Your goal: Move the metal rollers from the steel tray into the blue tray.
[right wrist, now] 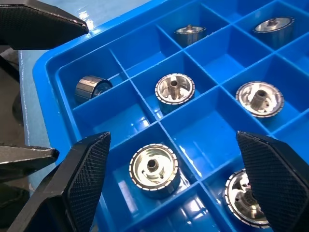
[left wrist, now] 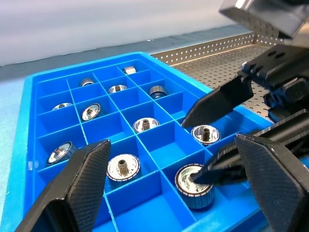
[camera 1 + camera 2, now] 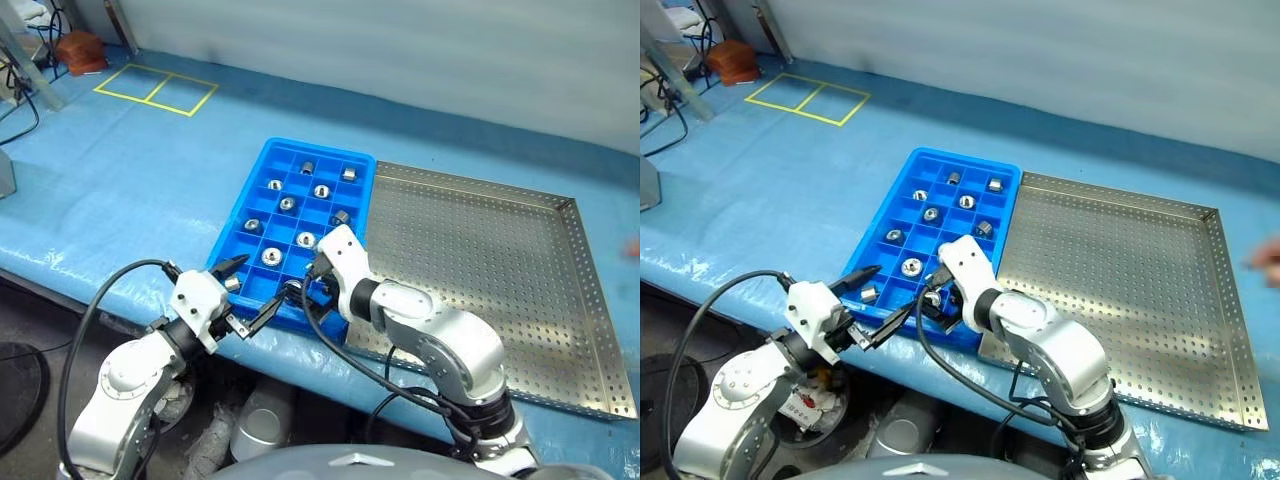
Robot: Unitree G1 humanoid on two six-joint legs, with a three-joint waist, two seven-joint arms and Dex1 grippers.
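1. Head view: steel tray (image 3: 480,250) looks bare; the metal rollers (image 3: 271,256) sit one per cell in the blue tray (image 3: 290,215).
2. Left wrist: left gripper (image 2: 174,159) spread, holding nothing.
3. Right wrist: right gripper (image 1: 169,150) released wide over a seated roller, probably just dropped.

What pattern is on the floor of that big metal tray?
Rows of small punched holes dot the silver steel tray; the left eye view shows it best.

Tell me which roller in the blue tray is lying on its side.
The roller in the blue tray's corner compartment nearest the left pincer; its ribbed side faces up, while others nearby show their ring tops.
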